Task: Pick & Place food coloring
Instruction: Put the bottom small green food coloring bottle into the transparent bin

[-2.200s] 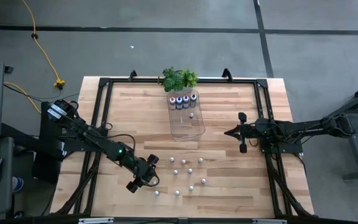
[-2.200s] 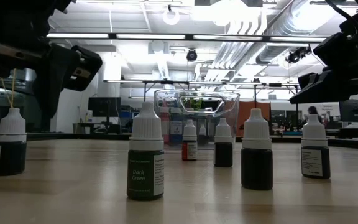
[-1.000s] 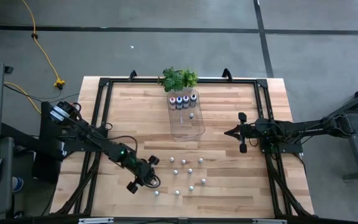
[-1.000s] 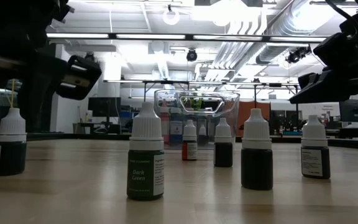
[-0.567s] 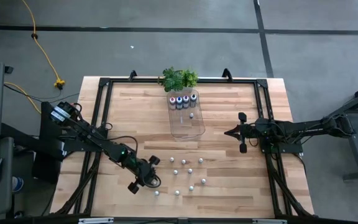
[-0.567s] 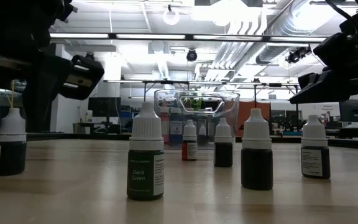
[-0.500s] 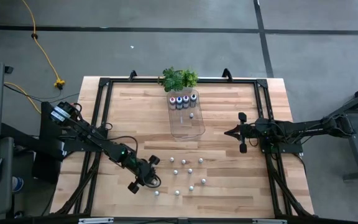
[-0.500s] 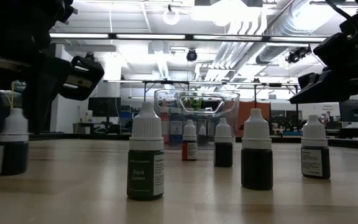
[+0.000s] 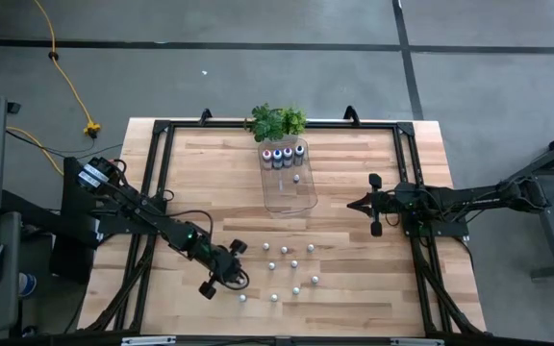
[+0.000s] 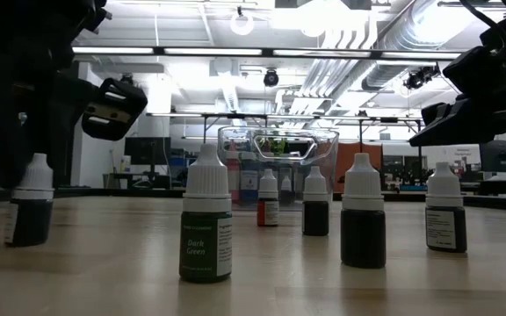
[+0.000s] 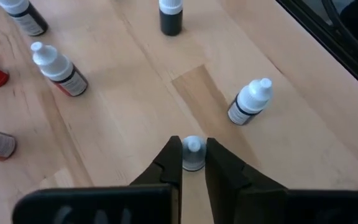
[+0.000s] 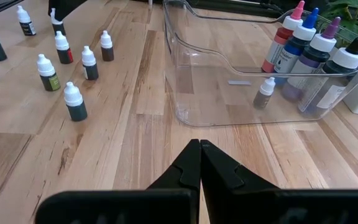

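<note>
Several small white-capped food coloring bottles [image 9: 293, 263] stand on their bases on the wooden table. My left gripper [image 9: 231, 280] is near the table's front left, shut on one of them [image 11: 193, 154], which shows in the low view as a slightly leaning bottle [image 10: 32, 211]. A clear tray [image 9: 289, 197] at the far middle holds several bigger bottles [image 12: 309, 43] and one small one [image 12: 265, 92]. My right gripper [image 12: 199, 149] hangs shut above the table's right part, touching nothing. My left gripper pinches the small bottle's white cap [image 11: 193, 163] between its two fingers, one on each side. The fingers slant down at it from the table's left. The bottle leans a little; its base [image 10: 26, 240] is at table level, and I cannot tell whether it is lifted.
A green plant [image 9: 277, 122] stands at the far edge behind the tray. Two loose bottles [image 11: 250, 102] [image 11: 59, 68] stand close ahead of my left gripper. A black frame [image 9: 157, 183] borders the table. Bare wood lies between the tray and the bottles.
My left gripper has kept its place and taken hold of the small bottle. That bottle has slid a little toward the table's right and now leans, where before it stood upright.
</note>
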Controlling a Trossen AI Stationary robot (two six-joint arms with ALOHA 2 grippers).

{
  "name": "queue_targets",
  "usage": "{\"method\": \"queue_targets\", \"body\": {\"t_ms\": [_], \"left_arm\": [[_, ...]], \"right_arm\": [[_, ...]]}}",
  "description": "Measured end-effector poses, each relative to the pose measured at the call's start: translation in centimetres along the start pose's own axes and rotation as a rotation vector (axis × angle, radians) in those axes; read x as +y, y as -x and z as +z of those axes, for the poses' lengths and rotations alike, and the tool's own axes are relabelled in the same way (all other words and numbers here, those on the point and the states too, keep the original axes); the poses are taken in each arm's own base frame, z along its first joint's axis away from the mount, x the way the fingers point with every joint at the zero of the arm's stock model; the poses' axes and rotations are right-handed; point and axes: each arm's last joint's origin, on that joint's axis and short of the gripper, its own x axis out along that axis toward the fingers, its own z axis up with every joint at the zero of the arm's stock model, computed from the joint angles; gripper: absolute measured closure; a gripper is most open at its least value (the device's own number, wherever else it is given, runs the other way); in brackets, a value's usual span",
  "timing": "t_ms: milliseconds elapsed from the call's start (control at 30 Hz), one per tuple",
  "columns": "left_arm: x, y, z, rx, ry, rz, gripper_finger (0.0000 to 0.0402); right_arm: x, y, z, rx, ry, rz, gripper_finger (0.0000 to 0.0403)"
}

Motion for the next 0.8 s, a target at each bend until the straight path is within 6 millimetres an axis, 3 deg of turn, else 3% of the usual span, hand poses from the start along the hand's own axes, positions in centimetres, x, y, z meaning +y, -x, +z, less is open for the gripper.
{"method": "queue_targets", "body": {"t_ms": [367,800], "left_arm": [[0.9,1.2,1.9,-0.092,0.162,0.072,0.0374],[3.2,6.9,6.2,-0.159,0.246,0.254,0.0375]], "right_arm": [[0.0,0.0,0.0,0.000,0.000,0.000,0.0402],[0.0,0.0,0.0,-0.001,0.000,0.000,0.0402]]}}
